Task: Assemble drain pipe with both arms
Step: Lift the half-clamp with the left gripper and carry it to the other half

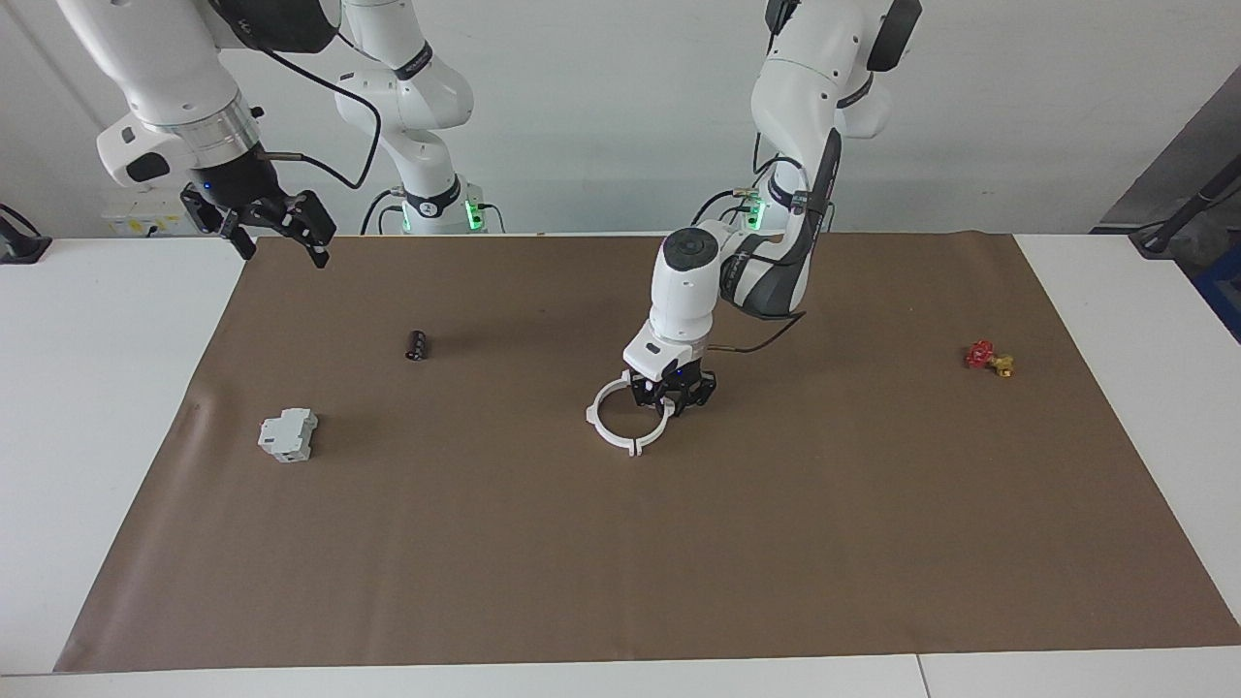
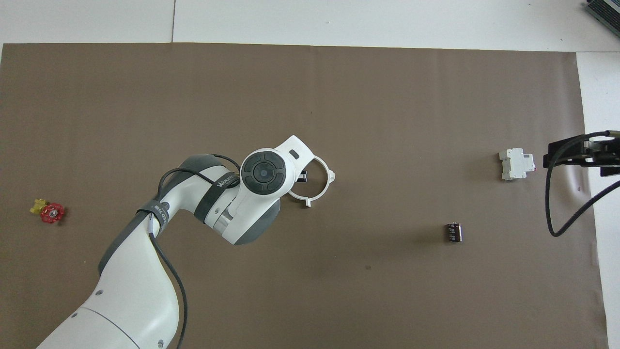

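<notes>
The drain pipe's two white half-rings now meet in one ring [image 1: 613, 436] [image 2: 321, 191] on the brown mat's middle. My left gripper [image 1: 671, 404] is shut on the half toward the left arm's end, low at the mat; its wrist hides that half in the overhead view. The other half [image 1: 599, 417] lies flat, tabs touching the held one. My right gripper [image 1: 276, 237] [image 2: 579, 157] hangs open, high over the mat's edge at the right arm's end, holding nothing.
A grey boxy block [image 1: 288, 434] [image 2: 516, 164] and a small dark cylinder [image 1: 417, 344] [image 2: 453, 232] lie toward the right arm's end. A red-and-gold valve [image 1: 988, 358] [image 2: 48, 211] sits toward the left arm's end. The brown mat [image 1: 679, 562] covers the white table.
</notes>
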Motion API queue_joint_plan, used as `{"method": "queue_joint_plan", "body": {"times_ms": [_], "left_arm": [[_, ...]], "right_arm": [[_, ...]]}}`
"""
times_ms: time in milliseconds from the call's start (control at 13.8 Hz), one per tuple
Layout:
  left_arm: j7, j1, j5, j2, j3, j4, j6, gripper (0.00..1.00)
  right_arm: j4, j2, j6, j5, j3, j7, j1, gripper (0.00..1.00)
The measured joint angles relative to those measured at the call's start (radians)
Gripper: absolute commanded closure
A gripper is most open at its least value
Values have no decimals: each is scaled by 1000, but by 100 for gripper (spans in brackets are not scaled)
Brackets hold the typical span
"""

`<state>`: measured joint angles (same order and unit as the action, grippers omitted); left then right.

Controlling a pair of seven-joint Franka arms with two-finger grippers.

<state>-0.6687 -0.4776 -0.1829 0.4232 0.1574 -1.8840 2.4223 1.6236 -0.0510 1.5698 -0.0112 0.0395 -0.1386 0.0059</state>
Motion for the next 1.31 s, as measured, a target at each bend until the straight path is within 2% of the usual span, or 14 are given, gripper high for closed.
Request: {"method": "queue_joint_plan", "body": {"times_ms": [290,363,508,581,871,1307], "left_arm": [[-3,0,-2,0,0,11,0,100],[-3,0,-3,0,-1,13,0,98],[-3,0,-3,0,-1,13,0,85],[-3,0,-4,1,-1,13,-1,85],[-4,0,-16,1,-3,13,-1,97],[-8,0,-29,8,-5,13,-2,98]], "right_arm": [[0,0,0,0,0,0,0,0],[0,0,0,0,0,0,0,0],[0,0,0,0,0,0,0,0],[0,0,0,0,0,0,0,0],[0,0,0,0,0,0,0,0],[0,0,0,0,0,0,0,0]]}}
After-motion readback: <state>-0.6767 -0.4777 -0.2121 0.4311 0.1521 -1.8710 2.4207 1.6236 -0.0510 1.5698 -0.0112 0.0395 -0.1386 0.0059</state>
